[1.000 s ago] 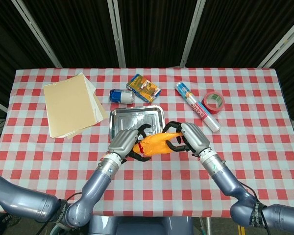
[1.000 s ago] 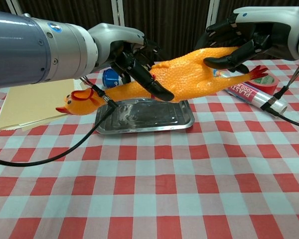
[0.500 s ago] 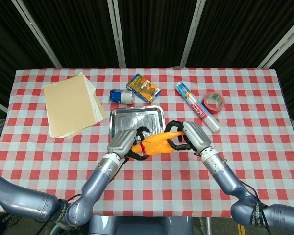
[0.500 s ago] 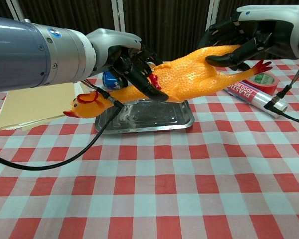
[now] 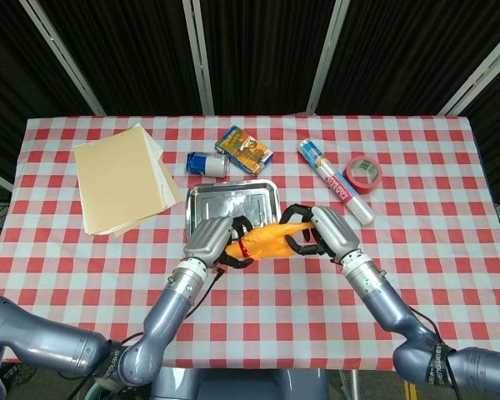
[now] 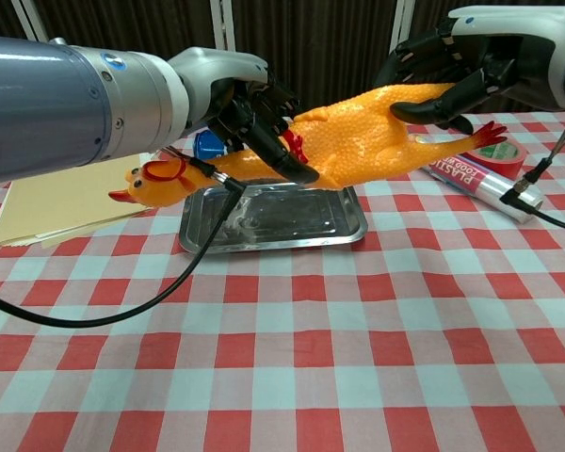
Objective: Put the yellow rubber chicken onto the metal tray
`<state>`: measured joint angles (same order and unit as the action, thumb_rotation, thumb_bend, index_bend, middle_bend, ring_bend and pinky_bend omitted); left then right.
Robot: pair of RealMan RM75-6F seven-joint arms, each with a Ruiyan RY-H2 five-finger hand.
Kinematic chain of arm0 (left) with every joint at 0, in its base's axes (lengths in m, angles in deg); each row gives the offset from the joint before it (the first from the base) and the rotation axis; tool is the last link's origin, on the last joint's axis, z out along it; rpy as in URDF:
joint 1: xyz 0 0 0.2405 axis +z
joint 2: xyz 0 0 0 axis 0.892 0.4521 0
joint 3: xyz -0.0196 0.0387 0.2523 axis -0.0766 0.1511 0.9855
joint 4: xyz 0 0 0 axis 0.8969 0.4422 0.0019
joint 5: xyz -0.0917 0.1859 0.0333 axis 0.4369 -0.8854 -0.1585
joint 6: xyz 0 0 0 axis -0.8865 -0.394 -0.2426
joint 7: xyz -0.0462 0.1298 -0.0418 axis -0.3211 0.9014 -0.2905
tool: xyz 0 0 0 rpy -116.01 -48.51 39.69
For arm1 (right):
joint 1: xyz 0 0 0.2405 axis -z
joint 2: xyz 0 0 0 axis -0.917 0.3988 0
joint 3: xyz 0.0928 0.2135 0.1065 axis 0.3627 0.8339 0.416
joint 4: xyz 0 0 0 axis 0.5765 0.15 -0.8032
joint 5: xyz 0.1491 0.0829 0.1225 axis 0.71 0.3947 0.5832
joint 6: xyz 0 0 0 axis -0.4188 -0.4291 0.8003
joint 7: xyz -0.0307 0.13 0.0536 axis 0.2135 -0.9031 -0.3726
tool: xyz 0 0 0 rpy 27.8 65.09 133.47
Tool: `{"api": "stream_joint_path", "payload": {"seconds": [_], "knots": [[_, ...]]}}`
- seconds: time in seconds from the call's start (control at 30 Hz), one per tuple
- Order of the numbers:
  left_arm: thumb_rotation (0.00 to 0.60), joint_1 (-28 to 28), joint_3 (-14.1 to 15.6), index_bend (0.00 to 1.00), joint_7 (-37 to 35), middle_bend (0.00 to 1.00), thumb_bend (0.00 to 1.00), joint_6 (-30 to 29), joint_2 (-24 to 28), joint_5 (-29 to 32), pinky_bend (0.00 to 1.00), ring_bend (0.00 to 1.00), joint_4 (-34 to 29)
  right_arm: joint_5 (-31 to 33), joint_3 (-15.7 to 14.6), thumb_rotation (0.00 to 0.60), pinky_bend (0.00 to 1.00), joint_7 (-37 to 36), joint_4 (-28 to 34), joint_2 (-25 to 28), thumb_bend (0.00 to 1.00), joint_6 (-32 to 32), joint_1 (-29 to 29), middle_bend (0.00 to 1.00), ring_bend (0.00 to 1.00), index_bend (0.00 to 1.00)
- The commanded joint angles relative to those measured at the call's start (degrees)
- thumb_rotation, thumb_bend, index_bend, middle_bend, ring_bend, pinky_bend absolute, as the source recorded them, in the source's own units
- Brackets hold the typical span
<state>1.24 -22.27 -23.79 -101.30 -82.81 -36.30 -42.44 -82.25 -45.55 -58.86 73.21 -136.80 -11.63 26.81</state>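
1. Risk: the long yellow rubber chicken (image 6: 358,127) is carried in the air by two hands at once. If one hand lets go before the other, I think the soft body may swing and fall on the red-and-white checked tablecloth (image 6: 358,330), beside the shallow metal tray (image 5: 232,202).
2. Risk: the chicken looks clearly longer than the tray, so the head (image 6: 151,179) may hang over the rim at the 9 o'clock side.
3. The left hand (image 6: 250,104) is closed around the neck part, its fingers wrapped over it.
4. The right hand (image 6: 471,61) grasps the body near the red feet, fingers curled on top.
5. In the head view, the chicken is at 6 o'clock from the tray, above its near edge, touching nothing else.
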Motion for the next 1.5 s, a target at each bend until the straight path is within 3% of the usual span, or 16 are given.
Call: {"api": "stream_joint_path", "payload": {"seconds": [0.03,0.13,0.23,0.33,0.43,0.53,0.63,0.87,1.07,1.5], "knots": [[0.6,0.2,-0.1,0.81,-0.3,0.9,0.56,-0.5,-0.5,-0.7,0.69,0.87,0.3,-0.1,0.0,0.6,0.78,0.0,0.0,-0.1,0.51,0.0,0.0,0.72,0.71,0.92],[0.6,0.6,0.0,0.72,-0.4,0.84,0.49,-0.7,-0.6,-1.1,0.69,0.82,0.2,-0.1,0.0,0.6,0.78,-0.1,0.0,0.0,0.51,0.0,0.0,0.72,0.71,0.92],[0.6,1.2,-0.1,0.46,-0.7,0.69,0.28,1.2,0.6,-0.1,0.69,0.7,-1.2,0.1,0.1,0.6,0.78,-0.1,-0.3,0.1,0.51,0.1,0.1,0.72,0.71,0.92],[0.598,1.8,-0.6,0.3,-1.5,0.59,0.14,4.7,3.3,1.7,0.68,0.62,-2.2,0.0,0.1,0.6,0.78,-0.4,-0.3,0.4,0.51,0.2,0.4,0.72,0.71,0.92],[0.498,1.9,-0.6,0.12,-1.7,0.43,0.01,6.0,4.3,2.2,0.61,0.49,-2.3,-0.1,0.1,0.6,0.78,-0.6,-0.3,0.7,0.51,0.3,0.6,0.72,0.71,0.92],[0.387,1.9,-0.5,0.02,-2.0,0.31,0.0,6.8,4.9,2.3,0.55,0.4,-2.3,-0.2,0.0,0.6,0.78,-0.8,-0.4,0.8,0.52,0.4,0.8,0.72,0.71,0.92],[0.31,2.1,-0.2,0.0,-2.5,0.23,0.0,7.2,5.3,1.8,0.53,0.34,-2.3,-0.6,-0.1,0.6,0.78,-1.4,-0.5,0.9,0.52,0.5,1.1,0.72,0.71,0.92],[0.294,2.8,0.5,0.0,-3.5,0.14,0.0,7.1,6.3,0.4,0.5,0.27,-3.0,-1.1,-0.1,0.6,0.78,-2.5,-1.0,1.4,0.52,0.5,1.6,0.72,0.71,0.92],[0.292,4.8,1.8,0.0,-4.5,0.13,0.0,5.7,8.8,-3.9,0.48,0.25,-5.4,-0.4,0.3,0.6,0.78,-3.6,-2.2,1.6,0.52,0.2,1.8,0.72,0.71,0.92],[0.295,19.0,9.7,0.0,-13.6,0.13,0.0,-1.6,21.0,-27.9,0.45,0.25,-12.3,3.3,1.9,0.6,0.78,-5.8,-9.5,-1.7,0.52,-3.4,-0.6,0.72,0.71,0.92]]}}
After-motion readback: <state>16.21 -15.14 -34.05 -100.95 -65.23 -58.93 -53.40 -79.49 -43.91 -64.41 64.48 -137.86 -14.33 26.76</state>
